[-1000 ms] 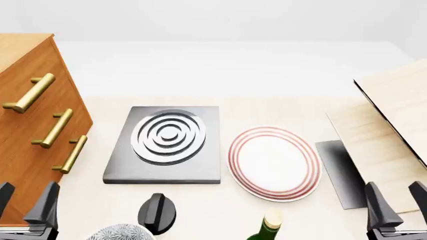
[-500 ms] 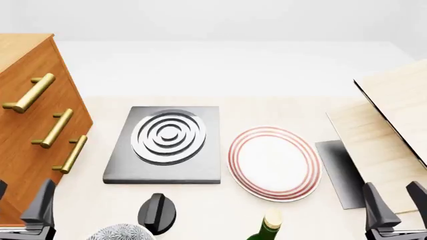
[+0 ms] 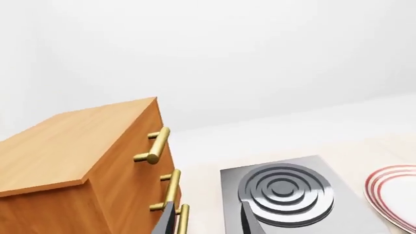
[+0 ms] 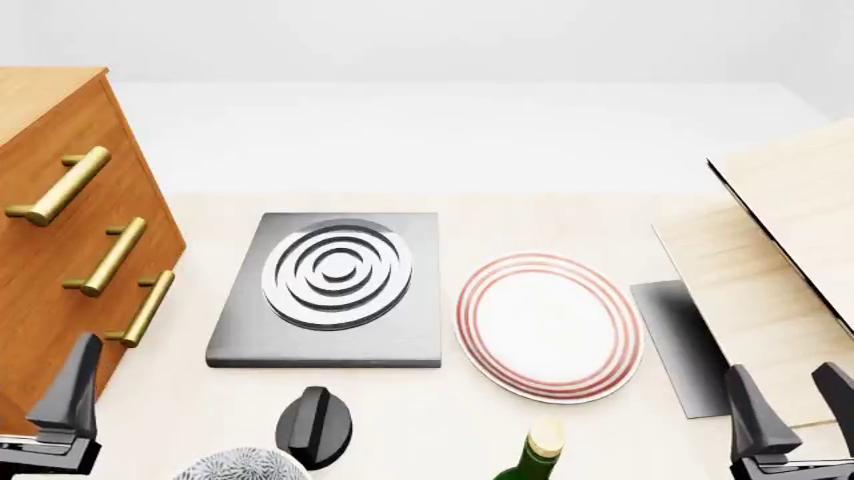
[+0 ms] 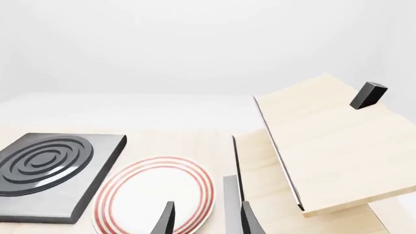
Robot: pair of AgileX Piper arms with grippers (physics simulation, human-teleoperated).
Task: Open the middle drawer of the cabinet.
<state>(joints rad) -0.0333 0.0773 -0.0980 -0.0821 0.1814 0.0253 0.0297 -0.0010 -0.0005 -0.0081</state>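
The cabinet (image 4: 54, 230) is a tall orange-brown wooden chest at the table's left, with three stacked fronts and brass bar handles. The middle drawer (image 4: 74, 245) sits flush with the fronts above and below; its handle (image 4: 110, 257) is the second bar. My left gripper (image 4: 34, 385) is low at the near left, in front of the cabinet's lower part and apart from the handles. It is open, and only one finger (image 4: 74, 385) shows in the front view. In the left wrist view the cabinet (image 3: 85, 146) and the middle handle (image 3: 170, 189) lie beyond the left gripper (image 3: 208, 222). My right gripper (image 4: 794, 405) is open and empty at the near right.
A grey slab with concentric rings (image 4: 334, 285) lies mid-table, with a red-rimmed white plate (image 4: 547, 325) to its right. A black knob (image 4: 314, 428), a patterned bowl (image 4: 240, 467) and a green bottle (image 4: 534, 460) sit along the near edge. A pale board structure (image 4: 774, 250) stands at the right.
My left gripper has shifted left toward the cabinet, so one finger has left the front view. The right gripper has barely moved, and the drawers are unchanged.
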